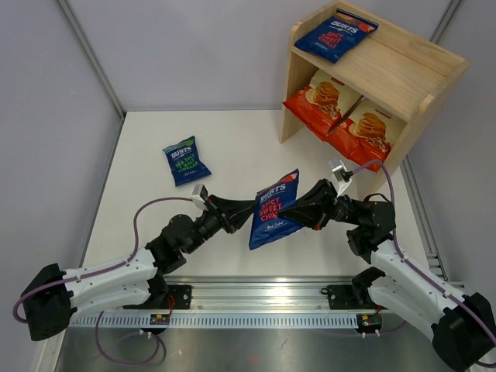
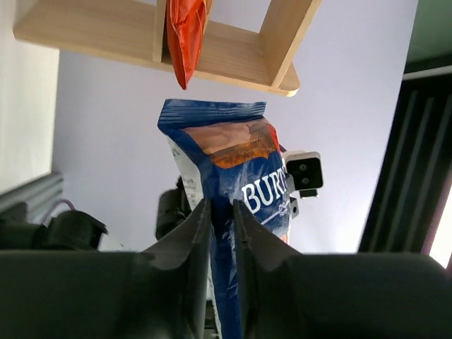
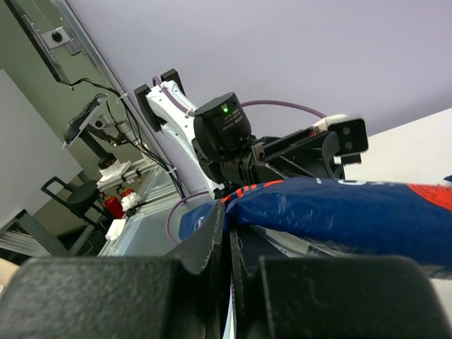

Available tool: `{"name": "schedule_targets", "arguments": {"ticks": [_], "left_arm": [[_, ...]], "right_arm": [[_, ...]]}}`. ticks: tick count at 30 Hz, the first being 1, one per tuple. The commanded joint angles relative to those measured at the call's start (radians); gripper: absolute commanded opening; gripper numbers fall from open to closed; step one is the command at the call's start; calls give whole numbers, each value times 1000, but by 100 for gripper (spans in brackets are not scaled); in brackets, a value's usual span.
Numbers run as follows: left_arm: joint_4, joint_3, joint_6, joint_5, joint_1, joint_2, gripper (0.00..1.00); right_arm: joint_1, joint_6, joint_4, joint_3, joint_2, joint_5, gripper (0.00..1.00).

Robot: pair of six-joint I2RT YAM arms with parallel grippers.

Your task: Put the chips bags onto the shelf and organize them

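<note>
A dark blue Burts bag with red lettering (image 1: 275,209) hangs above the table between both arms. My left gripper (image 1: 249,215) is shut on its left edge, and in the left wrist view the bag (image 2: 233,155) stands pinched between the fingers of that gripper (image 2: 220,205). My right gripper (image 1: 297,208) is shut on the opposite edge, where the jaws (image 3: 227,212) clamp the bag's seam (image 3: 339,212). A green-lettered Burts bag (image 1: 186,161) lies flat on the table at the left. The wooden shelf (image 1: 403,66) carries another Burts bag (image 1: 335,35) on top. Two orange-red bags (image 1: 322,101) (image 1: 368,132) lean in its lower tier.
The shelf stands at the back right corner, close to the right wall. A metal rail (image 1: 263,310) with both arm bases runs along the near edge. Grey walls bound the table at left and back. In the right wrist view the left arm (image 3: 226,134) faces me closely.
</note>
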Motion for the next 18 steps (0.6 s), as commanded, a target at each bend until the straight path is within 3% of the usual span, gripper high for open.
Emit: {"name": "schedule_targets", "arguments": {"ticks": [1,4,7,13,18], "left_arm": [[54,73,207,-87,10,-6,15],[115,100,394,-106,10,-3,1],[198,103,468,-104,10,8,0],[276,114,479,-63,8,54,0],[410,141,628,4,8,58,0]], "right_arm": [[9,-43,-92,11,-77,-10,11],[9,-84,-188,10,-144,-2,11],[9,-125,-264,5,-200,4,9],[9,-161,-330,19,-231,12,9],[9,-210,-449,25,-228,76,34]]}}
